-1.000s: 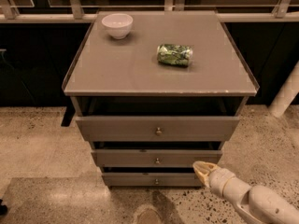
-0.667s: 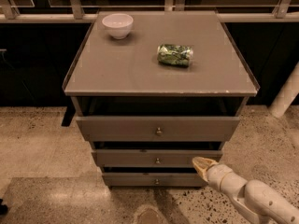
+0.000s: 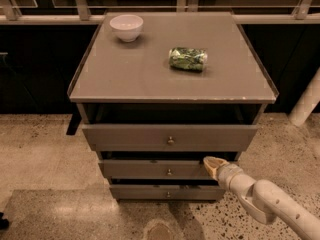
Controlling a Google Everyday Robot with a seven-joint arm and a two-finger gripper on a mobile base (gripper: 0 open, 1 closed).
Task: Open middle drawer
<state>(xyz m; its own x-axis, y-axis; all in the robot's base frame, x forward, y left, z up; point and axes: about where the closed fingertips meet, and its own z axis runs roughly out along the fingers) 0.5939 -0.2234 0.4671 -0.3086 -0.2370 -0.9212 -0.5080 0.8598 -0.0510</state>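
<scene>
My claw [image 3: 213, 164] sits in the lower right of the frame, a pale, rounded tip at the end of my smooth cream arm, which reaches in from the bottom right corner. It is clenched.

The tip lies at the right end of the grey, flat-fronted middle drawer [image 3: 150, 170], over its upper edge. I cannot say whether it touches. The drawer's long axis runs left to right across the frame. Its small round brass knob [image 3: 169, 172] lies to the left of my claw and a touch lower, near the centre of the front. In my judgement the opening pull must come toward the bottom of the frame, square to that front.

Above is the taller grey top drawer front [image 3: 125, 137], jutting forward. Below is the narrow grey bottom drawer front [image 3: 145, 192]. All three look matte and hard-edged.

On the flat grey desk [image 3: 135, 79], toward the upper frame, stand a glossy white round bowl [image 3: 126, 26] and a green can on its side, well apart.
</scene>
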